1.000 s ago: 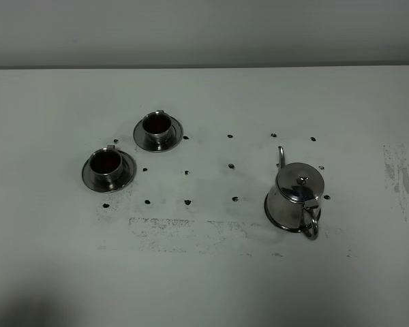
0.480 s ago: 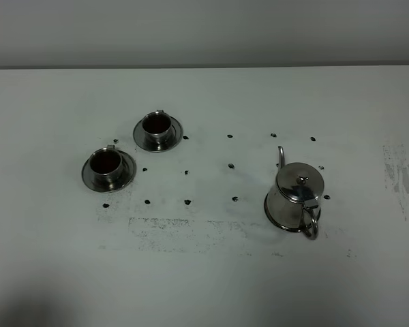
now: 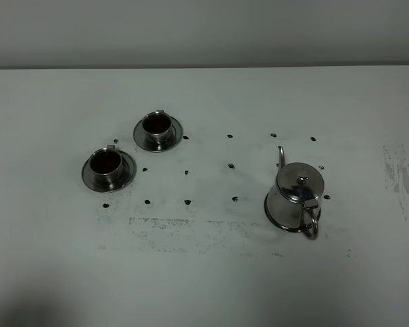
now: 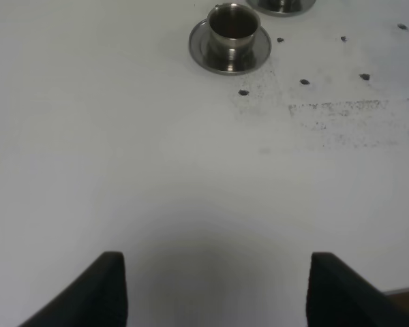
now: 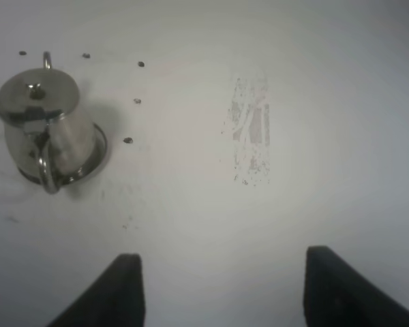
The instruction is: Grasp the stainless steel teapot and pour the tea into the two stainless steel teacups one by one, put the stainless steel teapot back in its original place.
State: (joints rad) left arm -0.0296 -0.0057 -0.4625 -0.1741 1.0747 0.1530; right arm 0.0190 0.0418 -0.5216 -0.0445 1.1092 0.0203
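Observation:
The stainless steel teapot [image 3: 298, 194] stands upright on its round steel tray [image 3: 268, 210] at the right of the white table, spout pointing to the far side and loop handle toward the front. It also shows in the right wrist view [image 5: 44, 129] with the tray's rim [image 5: 101, 146]. Two steel teacups stand on saucers at the left: the far cup [image 3: 157, 126] and the near cup [image 3: 107, 163]; both hold dark liquid. The near cup shows in the left wrist view [image 4: 233, 24]. My left gripper [image 4: 218, 286] and right gripper [image 5: 221, 286] are open, empty, and far from everything.
Small black dot marks [image 3: 231, 165] form a grid across the table between cups and teapot. Scuffed grey patches lie in front [image 3: 184, 228] and at the far right [image 3: 401, 178]. A wall [image 3: 204, 30] runs behind the table's back edge.

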